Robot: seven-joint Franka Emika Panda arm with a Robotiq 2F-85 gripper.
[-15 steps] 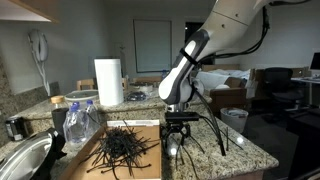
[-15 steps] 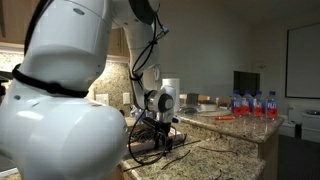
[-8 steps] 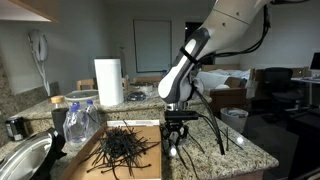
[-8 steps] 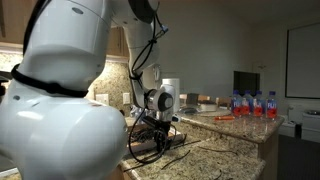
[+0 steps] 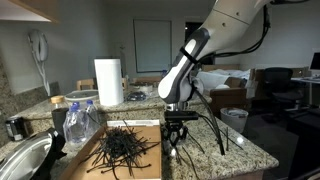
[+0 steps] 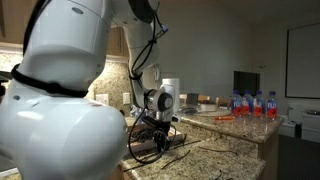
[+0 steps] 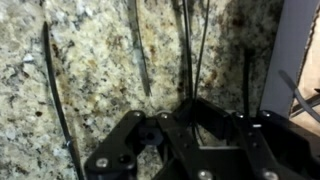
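In an exterior view the gripper (image 5: 178,138) hangs straight down, its tips at the granite counter (image 5: 235,152), just beyond the edge of the pile of cable ties (image 5: 122,150), which lies heaped in a shallow cardboard box, probably to keep the ties in one place. More loose ties (image 5: 215,135) are strewn on the far side of the gripper from the pile, and a paper towel roll (image 5: 108,82) stands well behind the pile. From here the fingertips are too small and dark to read. In an exterior view from the opposite side, the big white arm (image 6: 60,110) fills the left half of the frame and partly hides the pile; the gripper (image 6: 160,135) is a dark knot low over the counter (image 6: 235,150). In the wrist view the gripper (image 7: 190,108) has its fingers drawn together, and one cable tie (image 7: 197,55) runs straight in between them, so it looks pinched near its end, off the pile on bare stone; the contact itself is lost in shadow, and the frame cuts off the neighbouring ties
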